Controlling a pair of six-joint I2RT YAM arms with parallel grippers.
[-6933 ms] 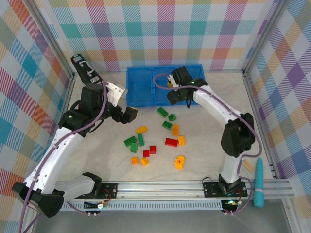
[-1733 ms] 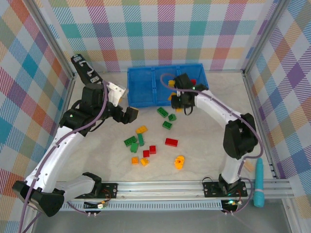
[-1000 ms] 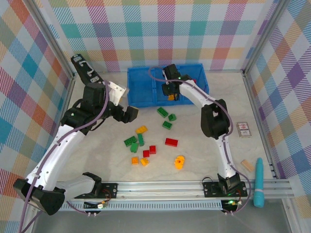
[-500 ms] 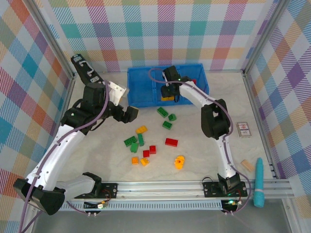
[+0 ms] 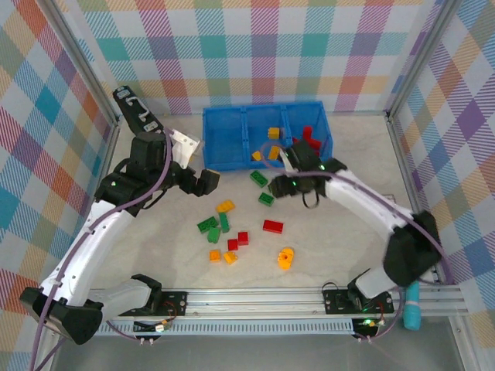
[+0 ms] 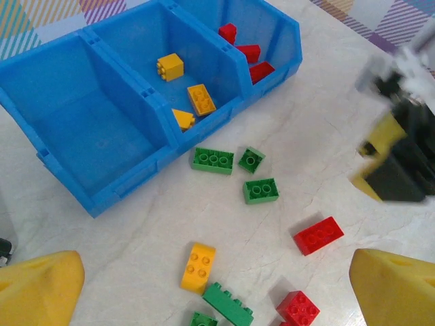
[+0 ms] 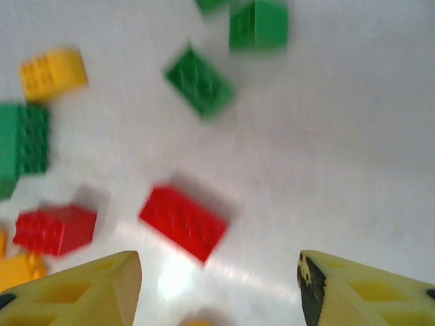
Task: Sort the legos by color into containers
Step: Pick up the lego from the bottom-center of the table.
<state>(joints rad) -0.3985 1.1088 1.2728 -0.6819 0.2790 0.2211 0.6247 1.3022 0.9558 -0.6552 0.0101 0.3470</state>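
The blue bin [image 5: 224,139] [image 6: 102,178] stands at the back. Its middle compartment holds three yellow legos [image 5: 272,133] [image 6: 201,99], its right one three red legos [image 5: 309,137] [image 6: 249,52], and its left one is bare. Loose green [image 5: 258,178] [image 6: 213,160], red [image 5: 272,226] [image 7: 182,223] and yellow [image 5: 225,206] [image 6: 198,267] legos lie on the table in front. My right gripper [image 5: 279,188] [image 7: 219,272] hovers open over them, nothing between its fingers, the red brick just ahead. My left gripper [image 5: 207,182] [image 6: 217,275] hangs wide open and empty, left of the pile.
Several more bricks, red [image 5: 243,237] and orange [image 5: 285,257], lie nearer the arms' bases. A teal tool [image 5: 413,309] rests by the right end of the metal rail [image 5: 255,297]. Checked walls with metal posts close in the table.
My right arm has drawn back from the bin's middle compartment to above the loose bricks, its jaws closing a little; the yellow brick it carried stays in the bin. The left arm has not moved.
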